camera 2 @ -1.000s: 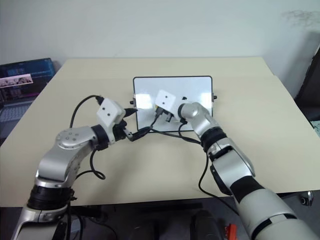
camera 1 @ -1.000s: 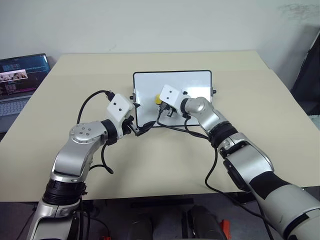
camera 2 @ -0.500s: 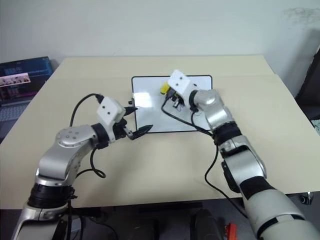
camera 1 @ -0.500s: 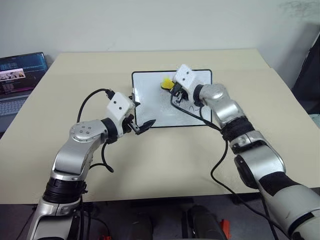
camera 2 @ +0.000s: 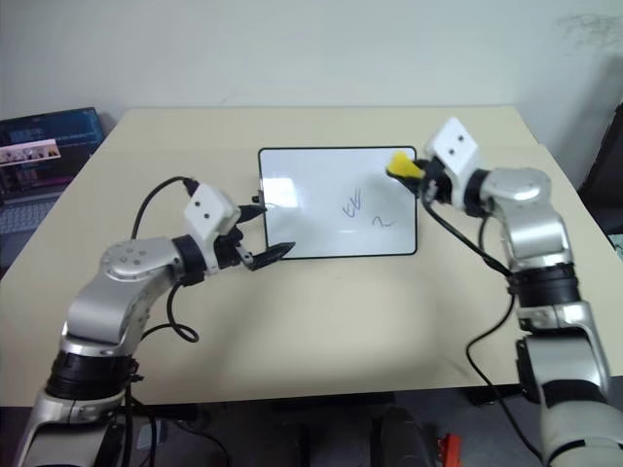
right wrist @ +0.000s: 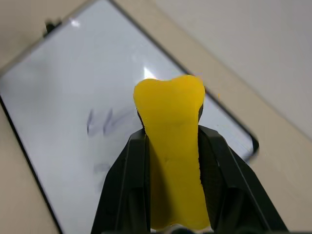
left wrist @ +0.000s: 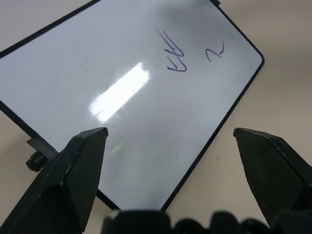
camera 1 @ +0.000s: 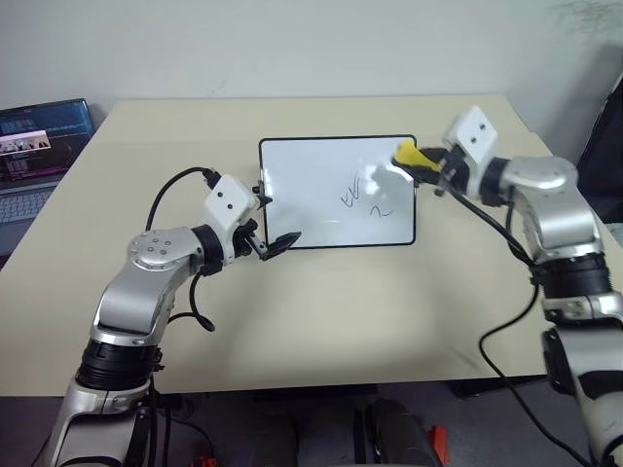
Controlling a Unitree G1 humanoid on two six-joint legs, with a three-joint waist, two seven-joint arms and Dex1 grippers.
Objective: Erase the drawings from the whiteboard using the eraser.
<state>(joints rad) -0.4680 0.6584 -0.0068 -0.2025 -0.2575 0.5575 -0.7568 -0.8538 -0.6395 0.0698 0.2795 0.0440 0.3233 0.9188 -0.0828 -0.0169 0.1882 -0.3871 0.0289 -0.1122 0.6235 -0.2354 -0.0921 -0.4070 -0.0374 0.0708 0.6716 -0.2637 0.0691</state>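
left fingers (left wrist: 78,170) spread, right fingers (right wrist: 122,180) clamped, arms apart

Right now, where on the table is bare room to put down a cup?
Bare patches: the table in front of the whiteboard, and the strip behind it toward the wall. Crowded: the board's near-left corner, by the left pincer, and its far-right corner, where the right pincer holds the eraser.

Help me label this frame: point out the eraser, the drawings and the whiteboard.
eraser (right wrist: 171,146), right wrist view, middle of block
drawings (camera 1: 352,194), left eye view, larger squiggle
whiteboard (camera 1: 302,185), left eye view, bare white surface
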